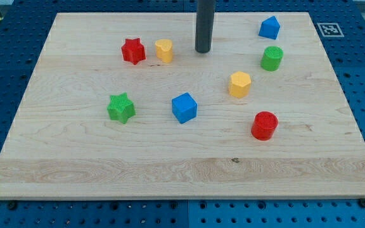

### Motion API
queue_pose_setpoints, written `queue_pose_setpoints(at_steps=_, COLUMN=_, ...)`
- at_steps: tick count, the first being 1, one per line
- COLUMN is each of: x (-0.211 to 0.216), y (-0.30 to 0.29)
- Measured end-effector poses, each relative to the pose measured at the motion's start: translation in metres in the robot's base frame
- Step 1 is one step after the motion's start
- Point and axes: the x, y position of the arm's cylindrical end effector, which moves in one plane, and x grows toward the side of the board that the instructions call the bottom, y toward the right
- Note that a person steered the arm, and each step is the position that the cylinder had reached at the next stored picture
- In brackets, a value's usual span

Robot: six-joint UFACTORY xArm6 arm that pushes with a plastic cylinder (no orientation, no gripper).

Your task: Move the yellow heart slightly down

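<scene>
One yellow heart [164, 50] is approached: my tip [202, 50] is set just right of it, apart. No gripper is fitted. Repositioning above the heart is judged needed.

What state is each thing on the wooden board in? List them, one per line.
My tip: down on board, right of yellow heart, touching nothing.
Yellow heart block: beside red star, untouched.
Red star block: flat.
Green star block: flat, alone.
Blue cube: flat, alone.
</scene>
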Motion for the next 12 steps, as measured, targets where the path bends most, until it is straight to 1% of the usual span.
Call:
queue_pose_setpoints(at_steps=1, x=-0.016, y=-0.015)
queue_pose_setpoints(at_steps=3, x=-0.016, y=-0.081)
queue_pose_setpoints(at_steps=4, x=-0.013, y=-0.086)
queue_pose_setpoints(at_steps=6, x=0.014, y=-0.086)
queue_pose_setpoints(at_steps=8, x=0.016, y=-0.086)
queue_pose_setpoints(at_steps=10, x=0.041, y=-0.074)
queue_pose_setpoints(at_steps=11, x=0.027, y=-0.074)
queue_pose_setpoints(at_steps=12, x=-0.019, y=-0.078)
